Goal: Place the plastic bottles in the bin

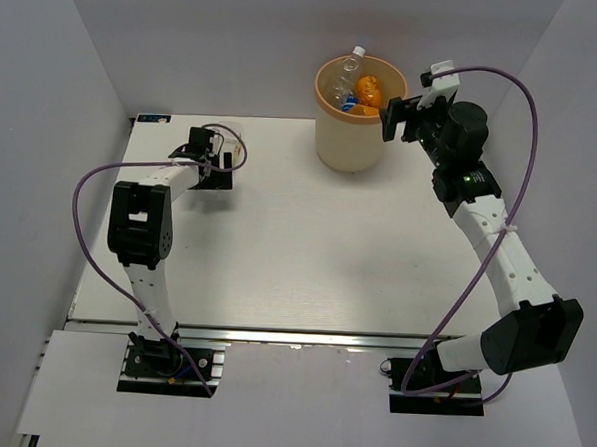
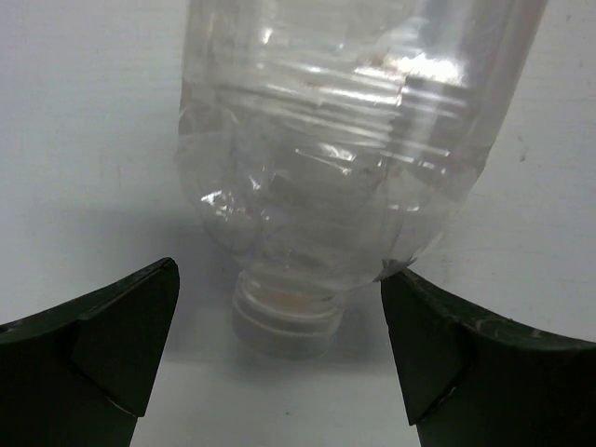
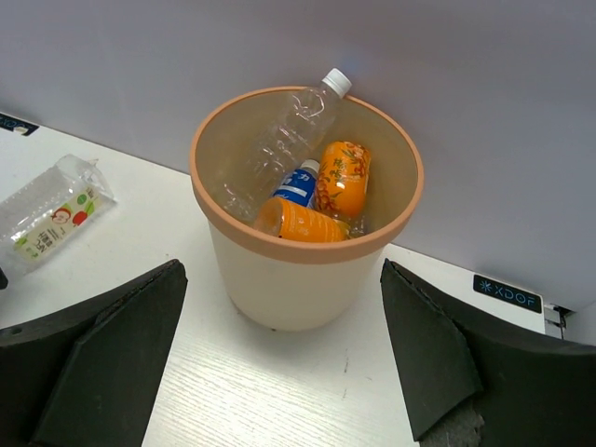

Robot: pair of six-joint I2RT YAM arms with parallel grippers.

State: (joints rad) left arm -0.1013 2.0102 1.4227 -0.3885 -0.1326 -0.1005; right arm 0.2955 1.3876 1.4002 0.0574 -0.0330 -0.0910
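Note:
A clear plastic bottle lies on the white table, its pale cap pointing at my left gripper. The jaws are open on either side of its neck, and the right fingertip touches its shoulder. In the top view this bottle is at the far left, at the left gripper. The beige bin holds two orange bottles, a blue-labelled one and a tall clear one. My right gripper is open and empty beside the bin.
The bin stands at the table's far edge against the grey back wall. Grey side walls close in left and right. A black tag lies on the table edge to the right of the bin. The bottle on the table also shows in the right wrist view.

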